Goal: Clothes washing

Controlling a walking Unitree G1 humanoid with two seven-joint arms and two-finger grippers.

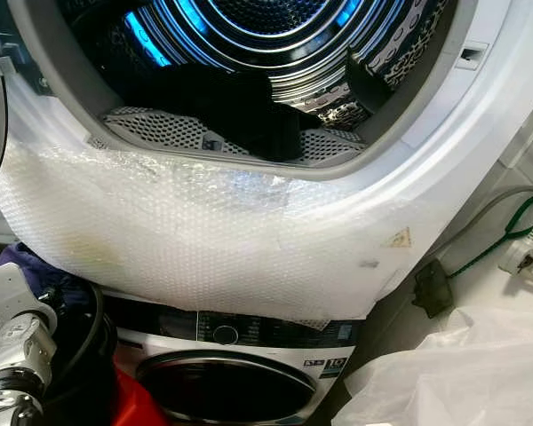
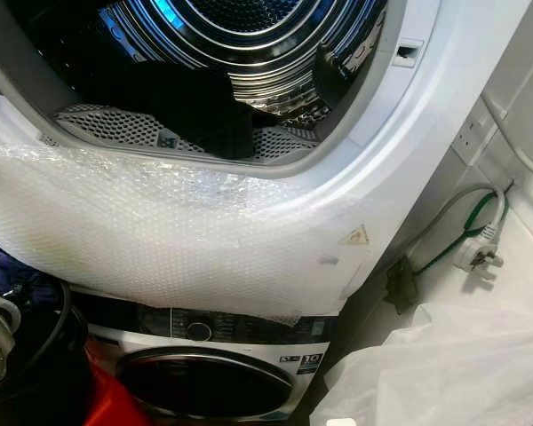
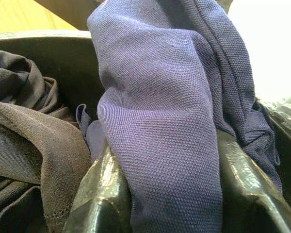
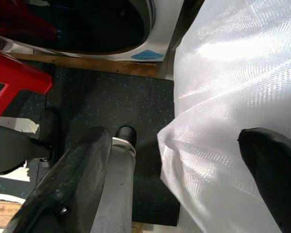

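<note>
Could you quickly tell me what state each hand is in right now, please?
Left hand: closed on the purple garment, above a dark basket.
Right hand: open, holding nothing, hanging beside the white plastic sheet.

The left arm [image 1: 13, 342] is silver-grey metal built of blocky segments with a rounded joint, a black cable [image 1: 87, 333] looping just beside it, and both the left gripper [image 3: 172, 194] and right gripper [image 4: 177, 189] carry long, glossy black fingers with smooth, slightly scuffed surfaces.
</note>
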